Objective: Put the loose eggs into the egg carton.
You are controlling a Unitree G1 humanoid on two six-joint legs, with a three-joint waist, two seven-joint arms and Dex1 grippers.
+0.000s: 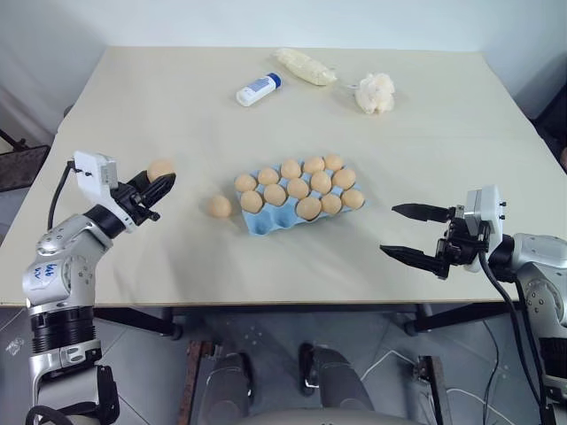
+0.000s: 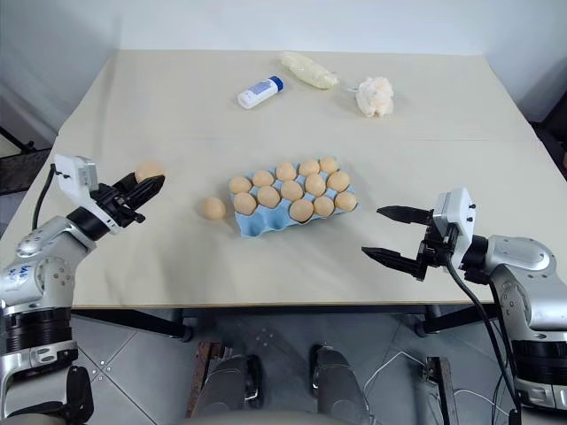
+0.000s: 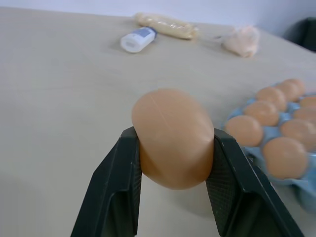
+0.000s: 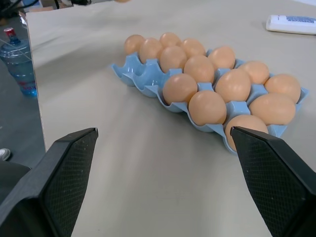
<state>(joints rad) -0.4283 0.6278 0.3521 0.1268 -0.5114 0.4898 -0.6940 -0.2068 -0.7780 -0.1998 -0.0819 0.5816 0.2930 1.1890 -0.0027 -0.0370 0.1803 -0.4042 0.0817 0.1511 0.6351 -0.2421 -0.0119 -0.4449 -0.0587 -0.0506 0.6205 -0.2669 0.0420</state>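
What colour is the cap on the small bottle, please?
Blue, on the white bottle lying on the table; clearest in the left eye view.

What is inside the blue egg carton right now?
The egg carton holds thirteen tan eggs seated in its cups. Its near-left corner cups are empty. The cup bottoms beneath the seated eggs are covered and cannot be seen.

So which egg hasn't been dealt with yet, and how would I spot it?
Find the light blue egg carton in the middle of the table. Just off its left end lies one loose egg, bare on the tabletop. The other eggs sit in cups, apart from the egg gripped by the left gripper.
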